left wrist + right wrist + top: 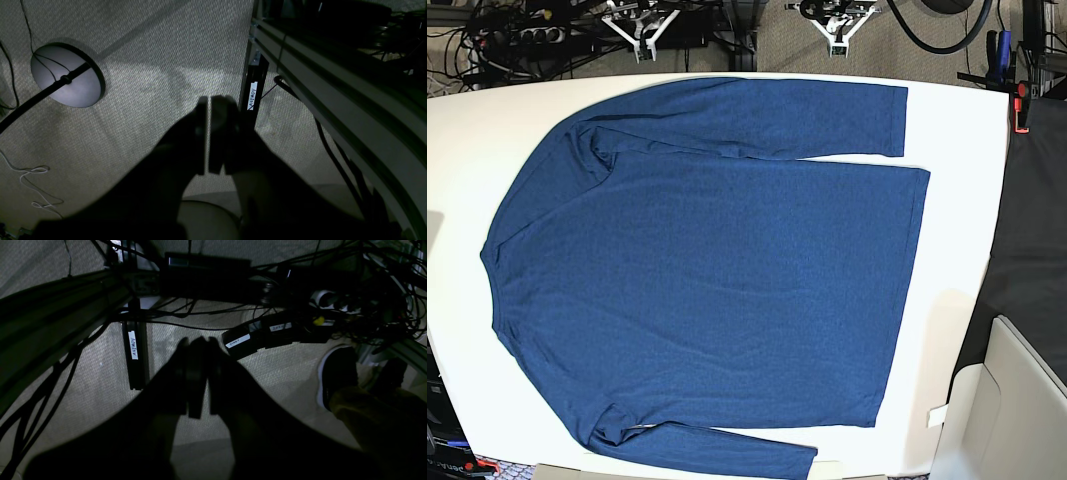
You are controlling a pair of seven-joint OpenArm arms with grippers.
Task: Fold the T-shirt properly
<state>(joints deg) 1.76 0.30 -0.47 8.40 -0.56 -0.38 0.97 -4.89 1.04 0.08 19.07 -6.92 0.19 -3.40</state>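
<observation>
- Base view, left to right: the T-shirt (717, 270) lies flat on the white table (957, 200), plain dark blue, long-sleeved, no print, its shoulder end toward the left edge and its straight hem toward the right
- One sleeve runs along the far side of the body, its cuff pointing right; the other runs along the near side and ends close to the table's near edge
- Bare white tabletop shows at the far left corner and in a broad strip right of the hem; the near sleeve has almost no margin
- Cables and frame parts sit beyond the far edge; a pale box (1017, 410) stands off the table's near right corner
- Neither arm is over the cloth in this view
- Left wrist view: the left gripper (208, 110) hangs over carpet beside a round lamp base (66, 76), jaws pressed together, gripping nothing
- Right wrist view: the right gripper (196, 346) is likewise closed and empty, with tangled cables (333, 290) above and a shoe (337, 373) to the right
</observation>
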